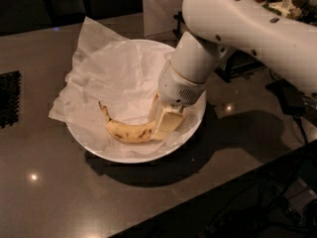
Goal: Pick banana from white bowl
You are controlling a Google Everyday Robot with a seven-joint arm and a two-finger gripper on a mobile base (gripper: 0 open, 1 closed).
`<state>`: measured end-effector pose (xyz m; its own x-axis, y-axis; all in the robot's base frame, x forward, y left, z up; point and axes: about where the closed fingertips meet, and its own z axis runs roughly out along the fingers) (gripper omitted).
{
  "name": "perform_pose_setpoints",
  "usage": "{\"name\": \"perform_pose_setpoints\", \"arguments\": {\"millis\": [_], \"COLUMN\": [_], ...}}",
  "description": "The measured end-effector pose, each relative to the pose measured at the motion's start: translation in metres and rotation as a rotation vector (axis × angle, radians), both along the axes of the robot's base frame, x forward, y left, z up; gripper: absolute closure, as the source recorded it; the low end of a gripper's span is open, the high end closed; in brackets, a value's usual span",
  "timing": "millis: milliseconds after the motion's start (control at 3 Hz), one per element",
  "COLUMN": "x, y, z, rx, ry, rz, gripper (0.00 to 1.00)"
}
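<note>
Dark glossy countertop [59, 192], with small light glints on the near-left area and right of centre. White bowl [133, 157] sits directly on it, about mid-table and closer to the far edge than the near one. Crinkled tissue paper [69, 108] spills over the bowl's left rim, and its corner rests on the counter. Black wire rack [9, 99] sits at the left edge, cut off by the frame and well apart from the bowl. Gripper [163, 123] is down inside the bowl at the banana's [130, 132] right end.

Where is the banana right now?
The banana lies on tissue in the white bowl's near side, mid-picture, with the gripper at its end opposite the stem.
</note>
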<state>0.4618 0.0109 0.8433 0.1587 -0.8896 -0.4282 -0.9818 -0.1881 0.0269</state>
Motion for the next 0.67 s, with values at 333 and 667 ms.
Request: {"name": "perform_pose_setpoints", "arguments": {"millis": [333, 667], "x": [-0.002, -0.001], "y": [0.009, 0.023], "z": [0.03, 0.057], "rx": [0.081, 0.148], "ry": [-0.096, -0.171], "rz": [0.046, 0.119], "gripper": [1.0, 1.0]}}
